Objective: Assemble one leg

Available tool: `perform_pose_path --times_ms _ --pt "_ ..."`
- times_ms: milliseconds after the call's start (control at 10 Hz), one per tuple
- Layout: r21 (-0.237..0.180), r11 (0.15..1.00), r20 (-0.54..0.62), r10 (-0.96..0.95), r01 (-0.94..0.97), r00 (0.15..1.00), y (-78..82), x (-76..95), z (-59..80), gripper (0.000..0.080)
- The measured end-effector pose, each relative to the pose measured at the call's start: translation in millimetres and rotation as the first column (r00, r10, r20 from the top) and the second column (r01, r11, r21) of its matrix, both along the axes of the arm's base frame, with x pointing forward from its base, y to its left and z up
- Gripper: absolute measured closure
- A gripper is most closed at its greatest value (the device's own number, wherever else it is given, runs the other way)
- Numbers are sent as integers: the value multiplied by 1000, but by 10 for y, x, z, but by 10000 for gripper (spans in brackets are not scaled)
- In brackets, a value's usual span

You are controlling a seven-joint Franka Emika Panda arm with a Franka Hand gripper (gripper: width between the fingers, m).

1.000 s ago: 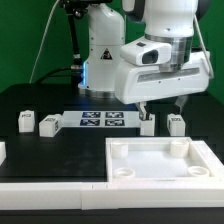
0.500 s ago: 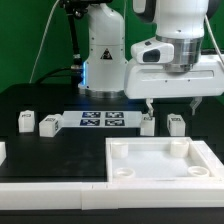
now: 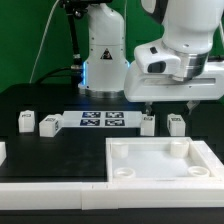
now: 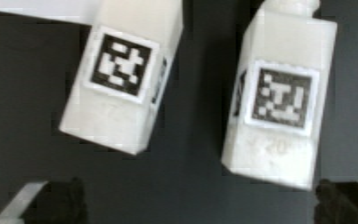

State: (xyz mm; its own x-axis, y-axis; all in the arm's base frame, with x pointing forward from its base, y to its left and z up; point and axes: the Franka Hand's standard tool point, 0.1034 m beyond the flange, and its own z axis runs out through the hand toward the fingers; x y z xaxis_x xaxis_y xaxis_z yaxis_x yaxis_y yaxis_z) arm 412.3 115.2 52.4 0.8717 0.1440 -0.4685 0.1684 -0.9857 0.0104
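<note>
Four small white legs with marker tags lie on the black table. Two are at the exterior view's left (image 3: 25,121) (image 3: 47,124) and two at its right (image 3: 148,124) (image 3: 176,123). My gripper (image 3: 169,106) hangs open and empty just above the right pair, touching neither. In the wrist view these two legs (image 4: 126,75) (image 4: 282,95) lie side by side with tags facing up. My gripper (image 4: 202,205) has its dark fingertips (image 4: 51,200) spread wide, one at each side edge, with nothing held between them.
The marker board (image 3: 103,121) lies between the two pairs of legs. A large white square tray-like panel (image 3: 165,175) with corner holes sits in front of the right legs. A white block edge (image 3: 2,150) shows at the far left.
My gripper has shifted toward the exterior view's right, now over the right pair of legs. The legs have not moved.
</note>
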Motion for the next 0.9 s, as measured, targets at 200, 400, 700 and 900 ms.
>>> perform_pose_path --times_ms 200,400,700,900 --pt "-42 999 -209 -3 -6 978 9 90 31 150" --pt "-91 996 -371 -45 12 928 112 71 24 150" --pt "-146 987 -451 -126 67 884 183 3 -56 150" --pt "-146 987 -453 -126 66 883 185 -4 -68 150"
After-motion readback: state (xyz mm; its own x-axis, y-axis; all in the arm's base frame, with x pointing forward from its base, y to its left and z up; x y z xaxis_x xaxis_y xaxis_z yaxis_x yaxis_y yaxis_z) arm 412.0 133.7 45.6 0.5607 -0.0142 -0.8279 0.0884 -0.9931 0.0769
